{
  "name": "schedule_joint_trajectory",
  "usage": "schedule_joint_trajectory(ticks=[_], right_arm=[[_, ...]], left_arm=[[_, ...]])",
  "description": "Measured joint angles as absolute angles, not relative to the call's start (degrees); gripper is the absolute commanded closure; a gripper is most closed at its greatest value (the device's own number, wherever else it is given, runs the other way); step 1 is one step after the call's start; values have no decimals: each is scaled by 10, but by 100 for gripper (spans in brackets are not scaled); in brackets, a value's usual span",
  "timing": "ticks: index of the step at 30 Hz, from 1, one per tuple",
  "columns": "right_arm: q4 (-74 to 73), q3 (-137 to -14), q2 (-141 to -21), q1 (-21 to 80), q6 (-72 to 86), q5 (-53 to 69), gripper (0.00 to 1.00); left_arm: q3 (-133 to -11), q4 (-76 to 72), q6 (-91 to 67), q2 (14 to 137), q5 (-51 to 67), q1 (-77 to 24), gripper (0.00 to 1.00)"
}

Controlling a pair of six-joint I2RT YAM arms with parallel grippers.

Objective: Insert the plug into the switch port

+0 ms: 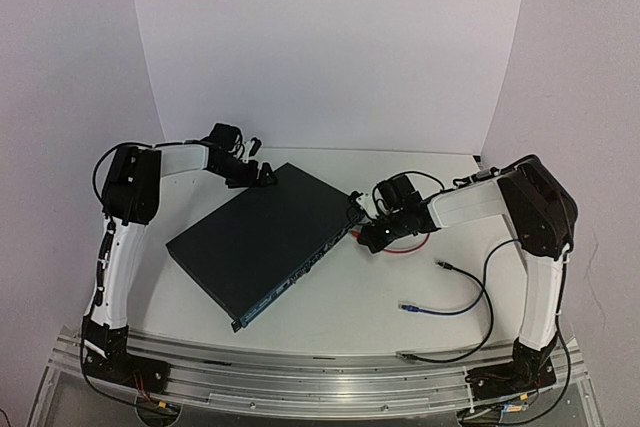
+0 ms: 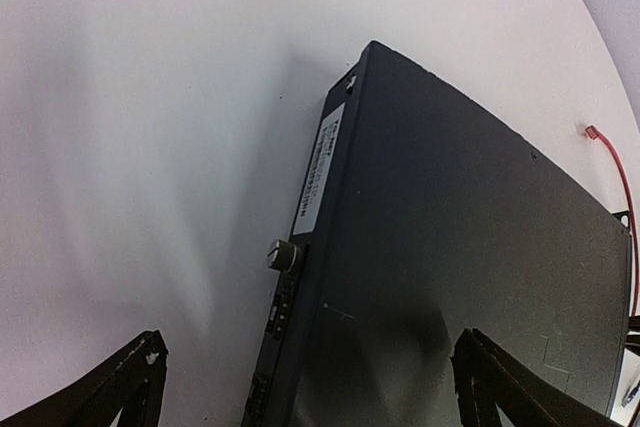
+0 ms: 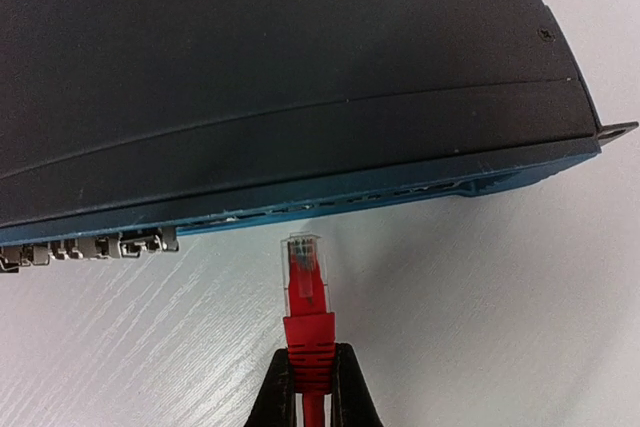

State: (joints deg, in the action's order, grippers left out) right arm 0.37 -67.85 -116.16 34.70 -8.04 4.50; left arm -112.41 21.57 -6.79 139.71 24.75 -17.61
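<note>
The switch point(image 1: 265, 237) is a flat dark box lying diagonally on the table, its socket face toward the right arm. My right gripper point(image 1: 366, 233) is shut on the boot of a red plug point(image 3: 305, 282). The clear tip points at the switch's front face point(image 3: 330, 187) and stands a short gap from it. A row of metal sockets point(image 3: 90, 245) shows to the plug's left. My left gripper point(image 1: 256, 174) is open and empty over the switch's far corner. In the left wrist view one fingertip point(image 2: 138, 375) is over the table and the other over the switch top point(image 2: 450, 247).
The red cable point(image 1: 405, 245) loops behind my right gripper, and its other end point(image 2: 592, 133) lies beyond the switch. A blue-plugged cable point(image 1: 408, 305) and a black cable point(image 1: 470, 342) lie on the table near the right arm's base. White walls enclose the table.
</note>
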Motion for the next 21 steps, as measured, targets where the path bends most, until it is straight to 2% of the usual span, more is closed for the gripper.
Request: schedule_joint_trajectory(ticks=[21], right_arm=[[12,-688,-1162,347,-66,45,100]], left_arm=[[-1131,226,-60,1410,297,-176,1]])
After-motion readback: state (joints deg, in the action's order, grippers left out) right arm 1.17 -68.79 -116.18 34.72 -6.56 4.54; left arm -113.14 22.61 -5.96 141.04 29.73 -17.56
